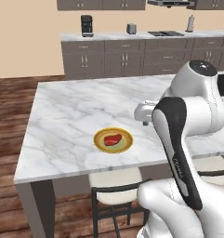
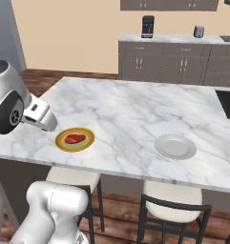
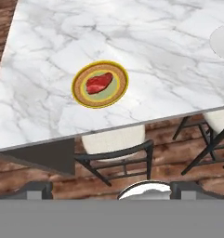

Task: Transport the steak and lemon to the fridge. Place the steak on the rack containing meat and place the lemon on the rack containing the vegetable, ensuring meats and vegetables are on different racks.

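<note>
Stools (image 3: 114, 148) sit nearest; beyond them the steak (image 3: 99, 83) lies on its plate (image 3: 80, 91), ahead of and below the wide-open, empty gripper (image 3: 108, 188), long axis slanting.

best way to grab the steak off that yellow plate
Come straight down on the steak and pinch across its narrower width. It lies flat in the middle of the rimmed yellow plate, so a side approach would likely hit the rim. The gripper is open.

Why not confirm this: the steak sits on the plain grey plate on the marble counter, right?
Not quite. The steak lies on the yellow-rimmed plate; the plain grey plate has nothing on it, as the right base view shows. Both are on the marble counter.
</note>
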Available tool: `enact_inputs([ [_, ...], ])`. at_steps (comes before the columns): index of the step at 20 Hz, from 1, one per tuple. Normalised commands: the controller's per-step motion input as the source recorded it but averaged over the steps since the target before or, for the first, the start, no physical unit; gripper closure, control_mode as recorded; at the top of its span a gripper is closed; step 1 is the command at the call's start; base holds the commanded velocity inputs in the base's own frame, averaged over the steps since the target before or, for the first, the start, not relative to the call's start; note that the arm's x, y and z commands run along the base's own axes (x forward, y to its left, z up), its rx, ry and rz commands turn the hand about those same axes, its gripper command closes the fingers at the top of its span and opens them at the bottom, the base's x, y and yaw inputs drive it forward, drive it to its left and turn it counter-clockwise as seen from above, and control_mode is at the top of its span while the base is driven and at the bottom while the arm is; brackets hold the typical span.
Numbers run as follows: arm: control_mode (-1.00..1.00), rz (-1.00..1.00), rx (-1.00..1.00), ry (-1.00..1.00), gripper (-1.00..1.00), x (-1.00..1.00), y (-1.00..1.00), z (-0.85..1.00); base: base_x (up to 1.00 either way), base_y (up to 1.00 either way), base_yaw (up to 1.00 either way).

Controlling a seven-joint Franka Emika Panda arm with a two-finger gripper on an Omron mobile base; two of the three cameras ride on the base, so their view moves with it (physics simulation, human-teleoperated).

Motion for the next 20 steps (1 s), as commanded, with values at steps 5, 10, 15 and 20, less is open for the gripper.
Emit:
enact_inputs([
  [5, -1.00, -0.25, 0.00, 0.14, -1.00, 0.85, 0.00, -0.61, 0.00, 0.00, 0.00],
  [10, -1.00, -0.08, 0.03, 0.16, -1.00, 0.81, -0.10, -0.70, 0.00, 0.00, 0.00],
  [15, -1.00, -0.03, 0.03, 0.18, -1.00, 0.76, 0.00, -0.54, 0.00, 0.00, 0.00],
  [20, -1.00, -0.07, 0.00, 0.11, -1.00, 0.68, 0.02, -0.49, 0.00, 0.00, 0.00],
])
